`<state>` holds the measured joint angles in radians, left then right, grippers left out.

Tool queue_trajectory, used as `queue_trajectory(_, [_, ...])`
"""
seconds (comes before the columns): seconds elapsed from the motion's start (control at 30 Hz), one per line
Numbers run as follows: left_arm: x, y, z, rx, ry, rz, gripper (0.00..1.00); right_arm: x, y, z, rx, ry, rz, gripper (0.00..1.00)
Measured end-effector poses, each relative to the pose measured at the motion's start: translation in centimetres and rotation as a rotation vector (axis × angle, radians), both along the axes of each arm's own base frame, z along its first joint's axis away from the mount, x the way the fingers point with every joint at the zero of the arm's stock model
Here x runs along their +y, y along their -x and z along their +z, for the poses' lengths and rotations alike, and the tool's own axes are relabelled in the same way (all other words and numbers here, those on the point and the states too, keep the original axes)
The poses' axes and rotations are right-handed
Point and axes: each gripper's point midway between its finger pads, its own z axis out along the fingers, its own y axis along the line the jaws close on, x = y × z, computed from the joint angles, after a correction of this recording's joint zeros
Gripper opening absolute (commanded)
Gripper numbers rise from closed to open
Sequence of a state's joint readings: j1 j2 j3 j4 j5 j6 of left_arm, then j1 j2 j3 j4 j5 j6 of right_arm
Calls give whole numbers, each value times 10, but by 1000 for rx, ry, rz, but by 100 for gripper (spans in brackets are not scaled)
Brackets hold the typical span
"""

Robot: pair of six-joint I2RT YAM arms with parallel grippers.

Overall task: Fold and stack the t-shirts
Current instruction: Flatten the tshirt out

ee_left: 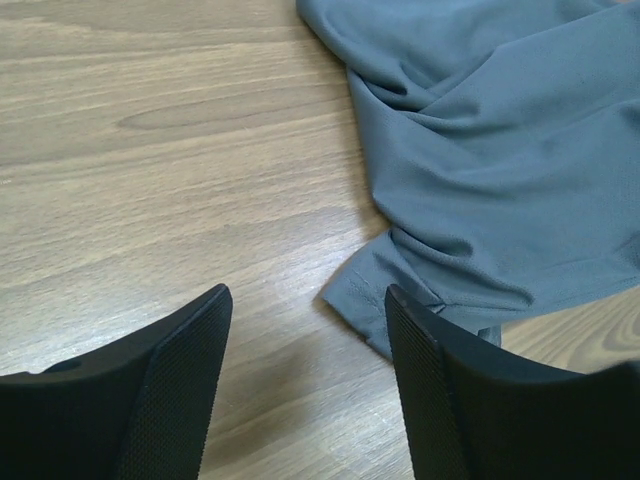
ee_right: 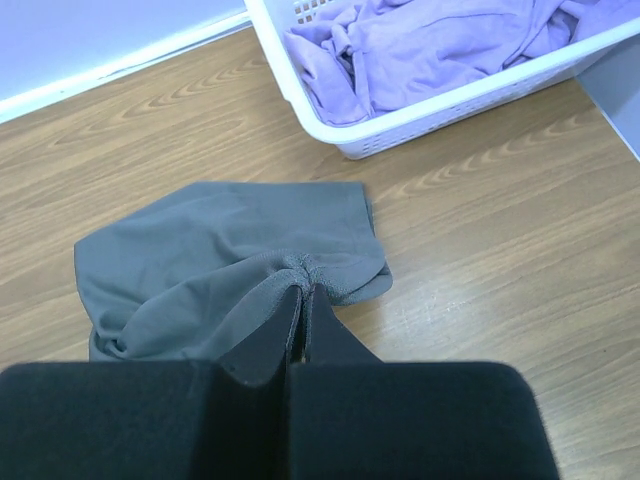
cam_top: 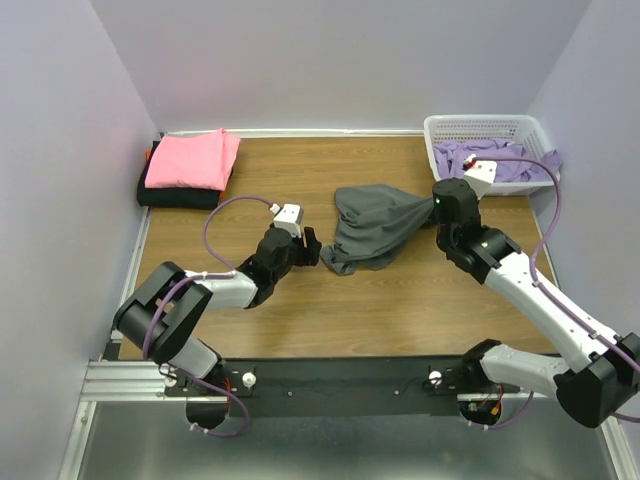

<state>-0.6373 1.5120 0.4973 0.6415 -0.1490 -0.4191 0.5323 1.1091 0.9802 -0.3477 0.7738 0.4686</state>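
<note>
Charcoal-grey soft cloth t-shirt (cam_top: 370, 228) lies crumpled in the middle of the brown wood-grain worktop (cam_top: 400, 310), bunched rather than spread. The right claw (ee_right: 302, 290) is pressed together on a gathered fold at the shirt's right edge, so the cloth fans away from that pinch toward the left arm. Its long axis runs slantwise across the worktop, from the pinch down to a loose lower corner on the left.

That corner is what the coming move turns on. The left claw (ee_left: 305, 300) stands apart with nothing between its fingers, low over bare wood. In the left wrist view the corner lies just ahead and to the right of the gap, right by the tip of the right-hand finger. The left arm is plainly the nearer one, and I judge it needs a small shift rightward and forward before it can grip.

At the far left corner a folded bright pink t-shirt (cam_top: 190, 160) sits on top of a folded black t-shirt (cam_top: 165, 195). At the far right a white plastic lattice basket (cam_top: 480, 125) holds crumpled lavender purple t-shirts (cam_top: 500, 160)
</note>
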Motion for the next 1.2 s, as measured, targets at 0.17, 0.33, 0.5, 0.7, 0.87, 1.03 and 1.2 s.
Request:
queue_trajectory(0.17, [-1,0,-1,1,0,-1,67,-4,-1,-1,3,1,-10,2])
queue_trajectory(0.33, [-17,-2,-13,27,-18,-37,65,-7,-2,-4,11,6,-12,2])
queue_trajectory(0.5, [-23,-1,-25,55,-33,-59,64,-9,0,-9,18,9,-7,2])
queue_trajectory(0.7, [-28,-2,-28,66,-35,-72,61,-12,2,-5,7,2,-7,2])
queue_trajectory(0.87, [-34,4,-39,92,-45,-100,60,-14,3,-2,-3,-5,-10,2])
queue_trajectory(1.03, [-37,5,-43,100,-48,-107,50,-16,5,2,-16,-12,-13,2])
queue_trajectory(1.2, [-43,7,-42,105,-25,-136,25,-17,5,2,-17,-10,-13,2])
